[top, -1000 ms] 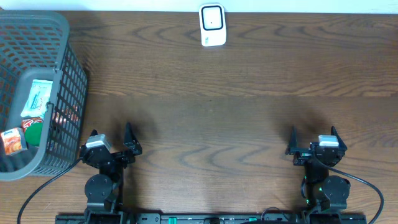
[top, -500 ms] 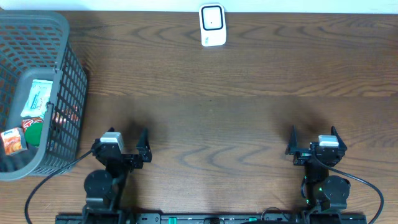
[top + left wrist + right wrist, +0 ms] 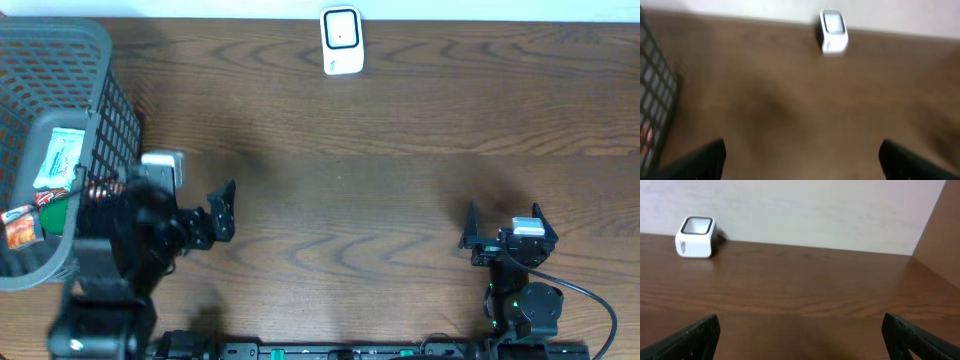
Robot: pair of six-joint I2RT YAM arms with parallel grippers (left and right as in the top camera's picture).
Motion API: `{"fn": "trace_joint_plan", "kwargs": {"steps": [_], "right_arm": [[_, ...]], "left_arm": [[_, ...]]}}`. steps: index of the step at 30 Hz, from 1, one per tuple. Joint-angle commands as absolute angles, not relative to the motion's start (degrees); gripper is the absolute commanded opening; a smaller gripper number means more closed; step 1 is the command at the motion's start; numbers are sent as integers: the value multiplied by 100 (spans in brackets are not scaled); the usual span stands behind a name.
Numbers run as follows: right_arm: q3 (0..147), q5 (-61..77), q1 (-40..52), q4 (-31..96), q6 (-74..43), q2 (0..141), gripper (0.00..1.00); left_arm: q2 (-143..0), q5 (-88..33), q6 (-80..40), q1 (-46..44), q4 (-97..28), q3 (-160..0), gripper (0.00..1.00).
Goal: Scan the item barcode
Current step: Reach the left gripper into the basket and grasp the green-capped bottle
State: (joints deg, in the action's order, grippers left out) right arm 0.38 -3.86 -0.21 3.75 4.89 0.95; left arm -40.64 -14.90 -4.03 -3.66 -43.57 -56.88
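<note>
A grey plastic mesh basket is sitting at the left end of the dark brown wooden surface, and the frame edge is cutting off its left side. The items are lying inside it: a white and green flat packet, a red and green item that is half covered, and an orange-red packet at the cut-off edge. Their print is too small to read, and no barcode is making itself out on any of them.

A white box-shaped barcode scanner is standing at the far edge of the surface, well apart from the basket and from both arms.

The left arm is showing only as a dark blur in the overhead view, overlapping the basket's right wall and hiding part of it. The left pincer is gaping wide and holding nothing; the left wrist view is soft throughout, catching only the fingertips, a sliver of basket mesh and the scanner.

The right pincer is hovering still near the front edge, its jaws spread wide and carrying nothing, with only bare wood between its two fingers and the scanner off to its far left.
</note>
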Motion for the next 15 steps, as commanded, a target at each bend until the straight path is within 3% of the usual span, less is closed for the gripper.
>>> {"fn": "trace_joint_plan", "kwargs": {"steps": [1, 9, 15], "right_arm": [[32, -436, 43, 390, 541, 38, 99], [32, -438, 43, 390, 541, 38, 99], [32, -438, 43, 392, 543, 38, 99]], "left_arm": [[-4609, -1852, -357, -395, -5015, -6423, 98], [-4974, -2016, -449, -395, -5527, -6619, 98], [-4987, -2003, -626, -395, -5592, -7778, 98]]}}
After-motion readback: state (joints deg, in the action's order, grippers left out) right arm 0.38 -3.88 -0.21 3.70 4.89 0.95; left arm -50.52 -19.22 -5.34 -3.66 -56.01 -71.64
